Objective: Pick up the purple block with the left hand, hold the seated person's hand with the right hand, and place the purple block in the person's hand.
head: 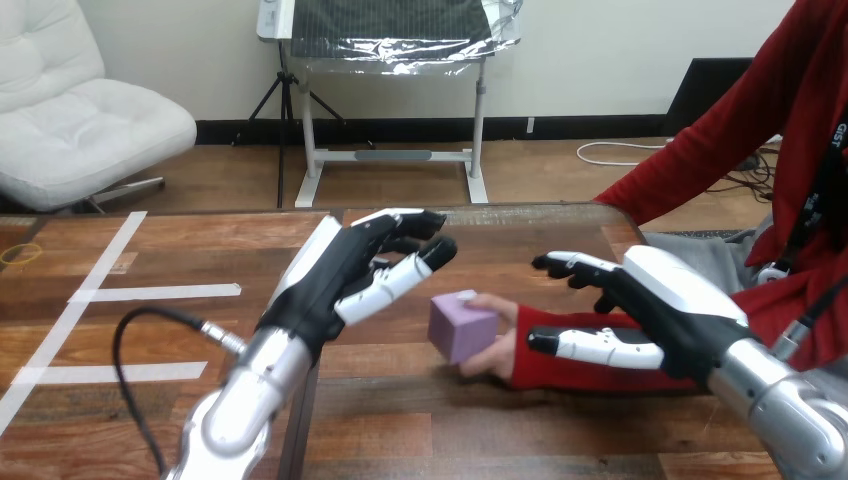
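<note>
Purple block (463,325) rests in the person's hand (497,355), just right of the left hand (360,270), which we see spread and empty; right hand (650,310) overlies the wrist (560,368), and it is open and empty.

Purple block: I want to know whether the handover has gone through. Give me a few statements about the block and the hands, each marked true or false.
1. The purple block lies in the person's hand. True.
2. The left hand grips the purple block. False: it is open and holds nothing, apart from the block at its left.
3. The right hand is at the person's red-sleeved wrist. True.
4. The purple block lies at the left edge of the table. False: it is near the table's middle, between the two robot hands.
</note>
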You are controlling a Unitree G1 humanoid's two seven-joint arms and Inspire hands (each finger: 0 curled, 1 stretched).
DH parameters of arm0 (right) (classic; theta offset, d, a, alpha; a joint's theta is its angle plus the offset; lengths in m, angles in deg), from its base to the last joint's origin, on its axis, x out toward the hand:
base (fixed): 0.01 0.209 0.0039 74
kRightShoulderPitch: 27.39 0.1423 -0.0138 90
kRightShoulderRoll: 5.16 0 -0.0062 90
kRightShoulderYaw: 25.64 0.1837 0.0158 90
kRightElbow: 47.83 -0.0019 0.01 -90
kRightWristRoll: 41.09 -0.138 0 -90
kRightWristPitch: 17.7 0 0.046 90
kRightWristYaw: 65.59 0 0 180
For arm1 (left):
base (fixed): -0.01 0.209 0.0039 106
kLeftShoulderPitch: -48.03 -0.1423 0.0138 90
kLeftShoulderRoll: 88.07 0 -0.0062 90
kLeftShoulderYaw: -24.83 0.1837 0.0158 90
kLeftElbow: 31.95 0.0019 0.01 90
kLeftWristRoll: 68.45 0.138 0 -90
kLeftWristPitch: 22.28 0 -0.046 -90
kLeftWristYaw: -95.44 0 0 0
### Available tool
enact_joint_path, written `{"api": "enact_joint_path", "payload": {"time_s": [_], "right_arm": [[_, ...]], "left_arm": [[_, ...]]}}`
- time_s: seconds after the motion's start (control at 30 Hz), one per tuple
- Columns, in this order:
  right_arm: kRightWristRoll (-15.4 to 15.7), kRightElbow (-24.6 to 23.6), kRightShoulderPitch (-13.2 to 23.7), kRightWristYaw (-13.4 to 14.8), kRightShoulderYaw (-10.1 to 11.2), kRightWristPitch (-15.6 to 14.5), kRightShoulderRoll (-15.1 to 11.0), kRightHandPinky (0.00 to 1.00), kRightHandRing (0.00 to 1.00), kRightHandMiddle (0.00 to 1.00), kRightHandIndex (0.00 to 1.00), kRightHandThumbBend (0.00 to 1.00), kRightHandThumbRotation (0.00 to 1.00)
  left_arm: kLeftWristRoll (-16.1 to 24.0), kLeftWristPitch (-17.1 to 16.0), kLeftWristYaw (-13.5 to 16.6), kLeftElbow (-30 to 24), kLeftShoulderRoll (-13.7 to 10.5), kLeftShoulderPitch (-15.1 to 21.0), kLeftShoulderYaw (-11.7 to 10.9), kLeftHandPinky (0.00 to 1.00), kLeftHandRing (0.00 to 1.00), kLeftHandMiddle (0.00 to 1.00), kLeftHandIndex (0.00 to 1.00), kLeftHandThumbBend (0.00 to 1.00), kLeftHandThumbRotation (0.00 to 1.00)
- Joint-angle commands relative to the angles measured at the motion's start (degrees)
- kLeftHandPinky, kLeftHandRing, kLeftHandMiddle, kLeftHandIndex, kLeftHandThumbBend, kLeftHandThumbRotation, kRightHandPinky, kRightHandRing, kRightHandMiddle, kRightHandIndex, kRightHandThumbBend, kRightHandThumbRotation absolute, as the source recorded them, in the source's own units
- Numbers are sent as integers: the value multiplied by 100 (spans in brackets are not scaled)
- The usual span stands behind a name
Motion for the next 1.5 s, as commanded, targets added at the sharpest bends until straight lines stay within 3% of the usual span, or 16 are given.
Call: {"api": "enact_joint_path", "payload": {"time_s": [0.0,0.23,0.43,0.53,0.73,0.9,1.17,1.47], "right_arm": [[-39,-711,-48,478,473,-31,125,69,84,88,90,100,100],[-94,-953,-258,815,596,98,232,68,84,89,91,100,100],[-378,-1173,-458,1080,698,230,512,67,84,90,92,100,100],[-621,-1191,-532,1212,717,431,704,68,85,90,92,100,100],[-1278,-958,-635,1352,689,1208,1146,74,88,92,94,100,100],[-1818,-797,-757,1251,590,1729,1496,82,91,93,95,100,100],[-2405,-755,-1019,896,374,2178,1892,83,91,92,93,100,100],[-2963,-779,-1160,343,202,2358,2106,85,91,93,92,100,100]], "left_arm": [[-114,-332,100,-1320,-218,-384,-267,64,77,78,75,58,71],[-292,-621,206,-1801,-119,-816,-423,59,71,74,71,52,68],[-371,-998,344,-1913,-36,-1068,-499,56,67,71,68,48,67],[-422,-1179,380,-1865,-24,-1129,-523,54,66,69,66,45,66],[-517,-1381,395,-1806,-28,-1176,-564,51,65,69,65,42,66],[-706,-1385,333,-1809,1,-1187,-589,49,65,69,66,44,72],[-1186,-1361,194,-1814,149,-1189,-580,48,66,70,68,50,83],[-1248,-1550,241,-1727,287,-1169,-546,45,64,70,68,56,87]]}}
